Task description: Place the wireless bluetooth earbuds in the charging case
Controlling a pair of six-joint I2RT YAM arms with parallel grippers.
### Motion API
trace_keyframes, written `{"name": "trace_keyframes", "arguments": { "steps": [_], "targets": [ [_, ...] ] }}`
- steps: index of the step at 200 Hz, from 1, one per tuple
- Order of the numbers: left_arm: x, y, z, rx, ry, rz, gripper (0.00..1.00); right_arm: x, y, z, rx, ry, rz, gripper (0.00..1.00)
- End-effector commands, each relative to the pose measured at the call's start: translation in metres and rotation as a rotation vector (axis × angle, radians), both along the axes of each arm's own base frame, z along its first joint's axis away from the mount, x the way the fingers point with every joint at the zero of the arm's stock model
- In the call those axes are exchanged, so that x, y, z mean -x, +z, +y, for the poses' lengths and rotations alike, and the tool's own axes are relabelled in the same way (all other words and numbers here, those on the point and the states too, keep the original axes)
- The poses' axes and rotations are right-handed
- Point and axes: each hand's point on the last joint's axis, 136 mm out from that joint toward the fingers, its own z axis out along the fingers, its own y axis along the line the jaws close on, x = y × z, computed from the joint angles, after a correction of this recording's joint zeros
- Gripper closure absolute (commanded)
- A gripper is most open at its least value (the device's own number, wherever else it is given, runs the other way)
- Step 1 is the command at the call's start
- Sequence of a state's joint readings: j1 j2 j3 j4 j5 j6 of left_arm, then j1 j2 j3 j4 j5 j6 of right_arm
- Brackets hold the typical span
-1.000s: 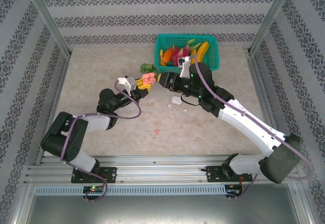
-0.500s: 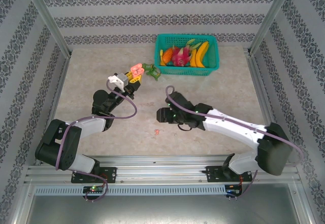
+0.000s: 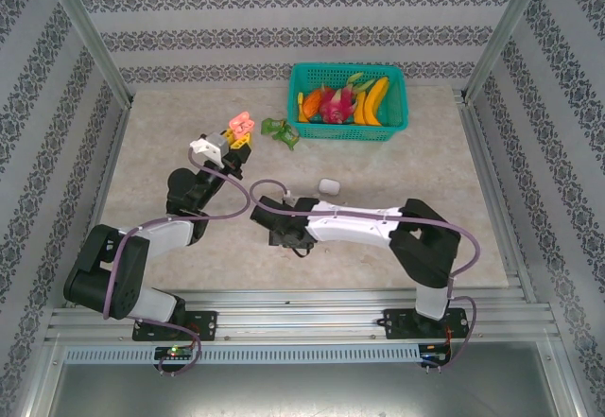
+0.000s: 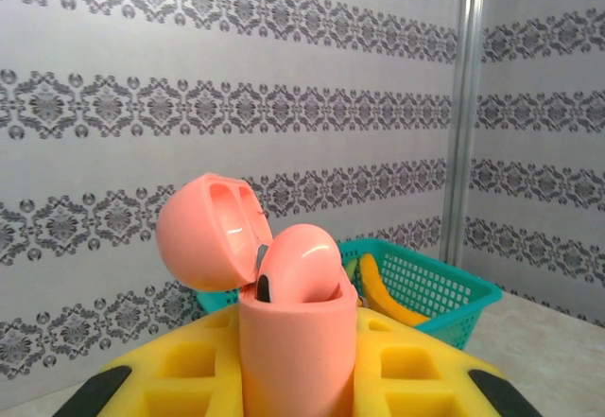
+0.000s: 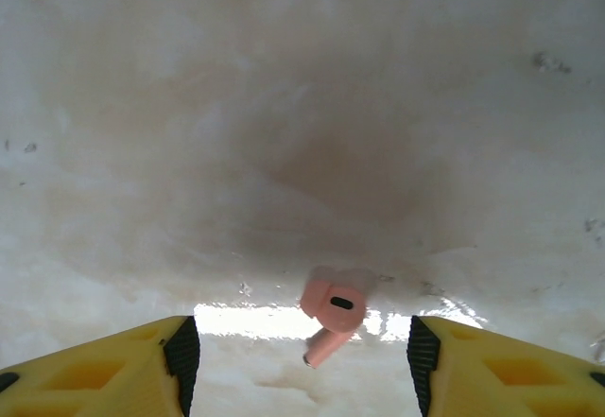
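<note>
My left gripper point(image 4: 298, 365) is shut on the open salmon-pink charging case point(image 4: 298, 341), held upright with its lid point(image 4: 203, 233) tipped back. One pink earbud point(image 4: 301, 261) sits in the case. From above, the pink case point(image 3: 239, 123) is raised at the back left, in the left gripper point(image 3: 240, 139). A second pink earbud point(image 5: 333, 307) lies on the table between the spread yellow fingers point(image 5: 113, 370) of my open right gripper point(image 5: 301, 365), touching neither. The right gripper point(image 3: 283, 237) hangs low over the table's near middle. A shut white case point(image 3: 328, 187) rests behind the right arm.
A teal basket point(image 3: 397, 119) of toy fruit stands at the back centre. A small green object point(image 3: 280, 130) lies on the table to its left, close to the raised case. Patterned walls and metal posts ring the table.
The right arm swung from the back near the basket down to the near middle, over the pink earbud. The left gripper carried the pink case leftward and farther back.
</note>
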State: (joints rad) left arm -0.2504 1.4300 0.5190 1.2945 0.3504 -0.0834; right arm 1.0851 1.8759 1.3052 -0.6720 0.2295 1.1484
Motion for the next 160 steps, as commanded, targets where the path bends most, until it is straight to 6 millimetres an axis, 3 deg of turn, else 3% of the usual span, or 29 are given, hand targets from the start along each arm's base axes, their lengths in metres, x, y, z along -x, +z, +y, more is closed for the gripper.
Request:
{"name": "trace_keyframes", "arguments": {
  "steps": [1, 57, 160],
  "targets": [
    [0.003, 0.021, 0.018, 0.058, 0.041, -0.068, 1.00, 0.002, -0.009, -0.016, 0.096, -0.119, 0.005, 0.39],
    [0.002, 0.025, 0.034, 0.086, 0.068, -0.072, 1.00, 0.002, -0.024, -0.018, 0.158, -0.173, 0.029, 0.42],
    [-0.001, 0.022, 0.037, 0.104, 0.065, -0.064, 1.00, 0.003, -0.041, -0.017, 0.195, -0.184, 0.063, 0.50]
  ]
}}
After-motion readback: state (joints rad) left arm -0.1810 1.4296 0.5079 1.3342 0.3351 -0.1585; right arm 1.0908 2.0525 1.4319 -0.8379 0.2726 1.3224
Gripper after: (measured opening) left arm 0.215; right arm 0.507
